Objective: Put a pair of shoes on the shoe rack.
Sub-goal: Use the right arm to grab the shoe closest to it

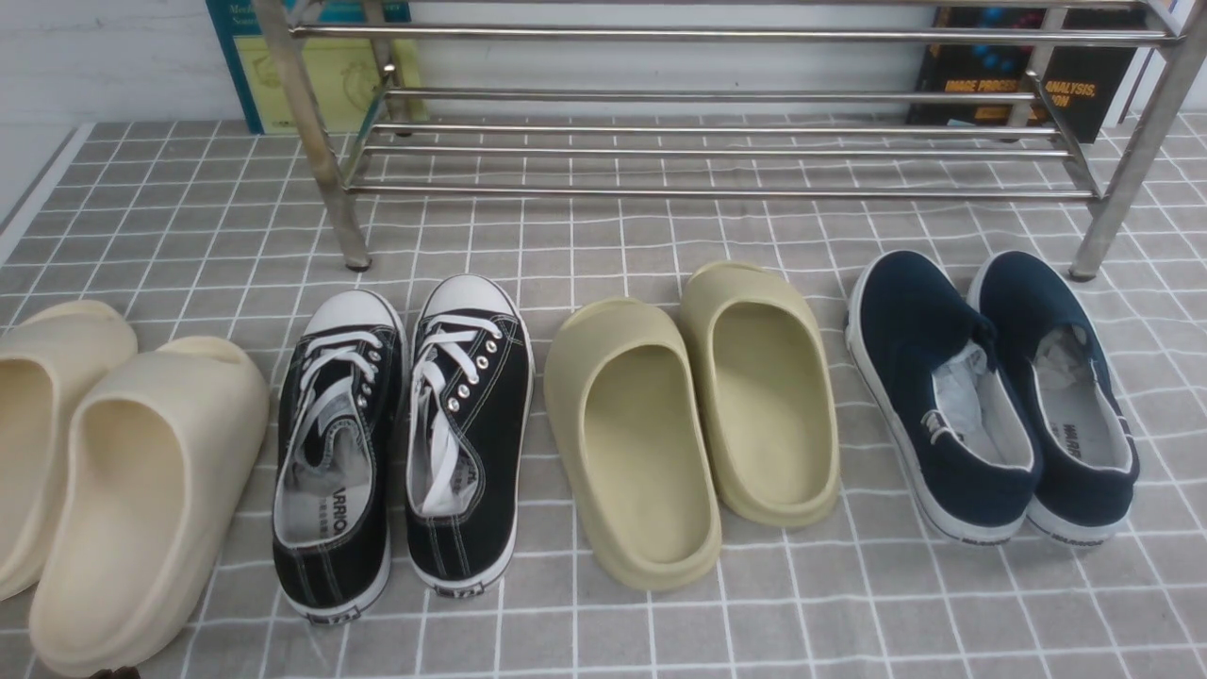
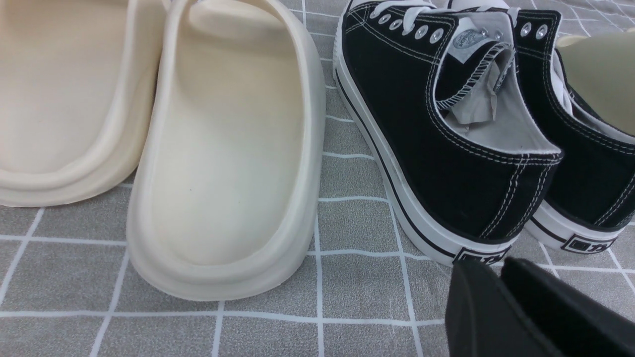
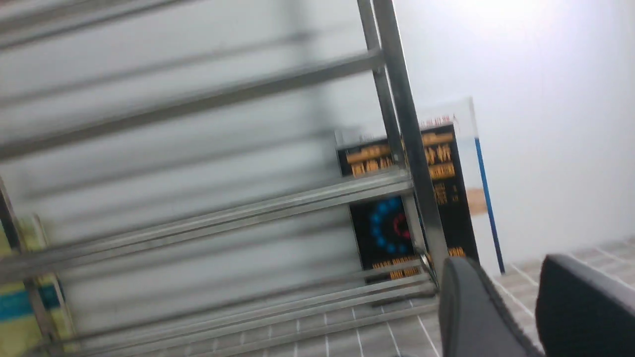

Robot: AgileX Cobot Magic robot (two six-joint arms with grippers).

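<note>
The pair of shoes, navy canvas with white soles and paper stuffing, stands side by side at the right of the front view: one shoe and its mate, toes toward the shoe rack. The steel rack spans the back, with nothing on its tubes. It also fills the blurred right wrist view as the shoe rack. My right gripper is open and empty, facing the rack's right end. My left gripper hovers just behind the black sneakers' heels, jaws a narrow way apart with nothing between them. Neither arm shows in the front view.
Black lace-up sneakers stand left of centre, with olive slides in the middle and cream slides at the far left. Books lean on the wall behind the rack, a teal one and a black one. A grey checked cloth covers the floor.
</note>
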